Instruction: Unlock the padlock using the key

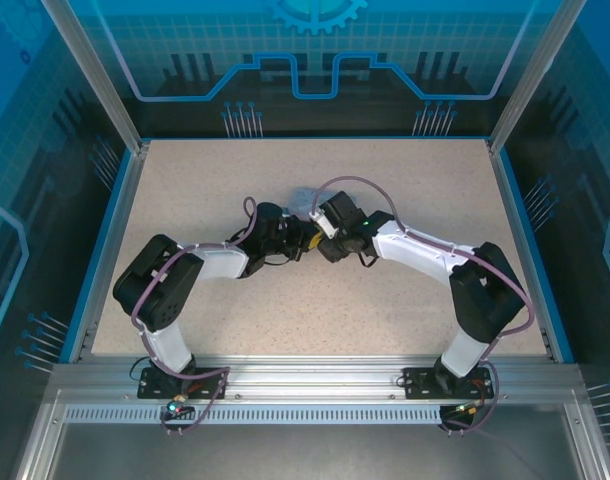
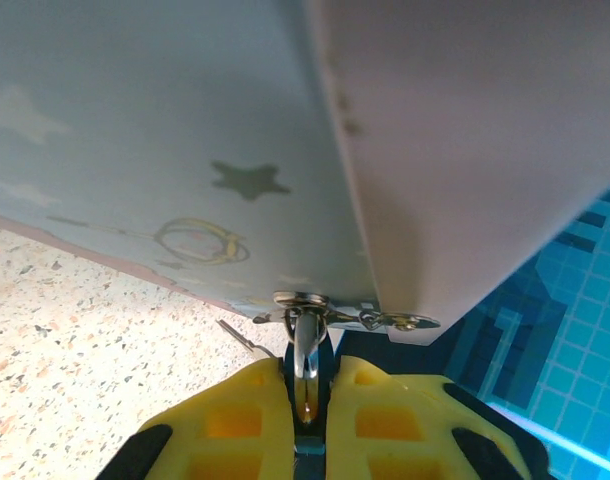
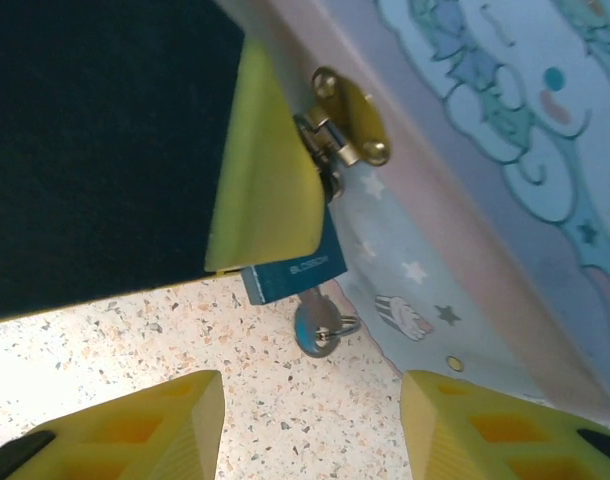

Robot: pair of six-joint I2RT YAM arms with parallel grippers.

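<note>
Pale blue tin [image 1: 303,196] lies just ahead of both my tools from above; at my left wrist my left gripper [image 2: 310,385] clamps the padlock [image 2: 305,340] under the hasp [image 2: 330,305]; my right gripper [image 3: 310,400] gapes empty, the key [image 3: 315,330] just ahead, seated in the lock, unturned, I judge.

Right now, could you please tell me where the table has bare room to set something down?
Bare: the far strip of the table behind the tin, and the near stretch between the arms' bases. Crowded: the middle, where the left end effector and right end effector meet at the padlock and key.
</note>
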